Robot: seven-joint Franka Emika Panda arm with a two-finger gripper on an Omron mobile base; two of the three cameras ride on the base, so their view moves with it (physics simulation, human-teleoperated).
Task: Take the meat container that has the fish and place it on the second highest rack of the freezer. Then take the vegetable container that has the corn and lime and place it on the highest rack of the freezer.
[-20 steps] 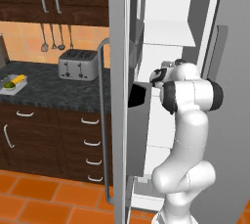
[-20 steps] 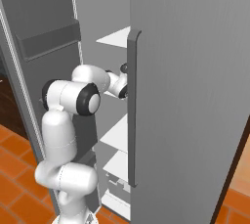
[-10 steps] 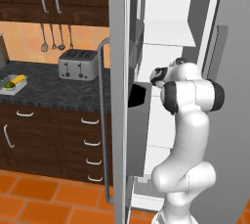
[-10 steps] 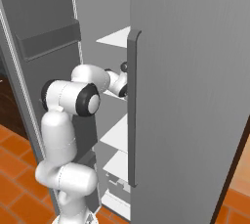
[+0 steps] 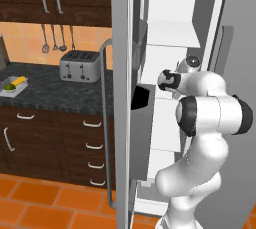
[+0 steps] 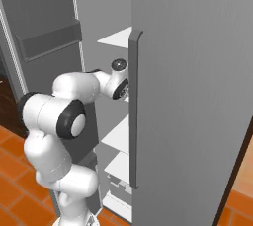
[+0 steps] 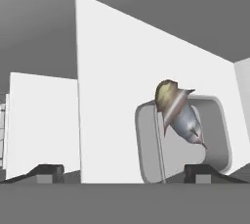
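The meat container (image 7: 218, 129), a pale grey tray, rests against a white freezer shelf (image 7: 112, 96) with the silvery-tan fish (image 7: 179, 115) in it. My gripper (image 7: 123, 173) is open, its fingertips (image 7: 46, 171) spread wide just short of the tray and not touching it. My arm reaches into the open freezer (image 5: 120, 48) at the level of the second highest rack (image 5: 165, 104); the wrist (image 5: 170, 79) shows there, the fingers hidden. The vegetable container (image 5: 11, 86) with the yellow corn (image 5: 18, 80) and green lime (image 5: 9, 86) sits on the dark counter (image 5: 45, 93) at far left.
A toaster (image 5: 80, 66) stands on the counter near the freezer's left door, with utensils (image 5: 54, 38) hanging above. A dark door bin (image 5: 142, 103) juts close to my forearm. The right freezer door (image 6: 197, 72) with its long handle (image 6: 133, 111) stands close beside the arm.
The arm has noticeably shifted. The jaws stand open with the meat container still on the shelf.
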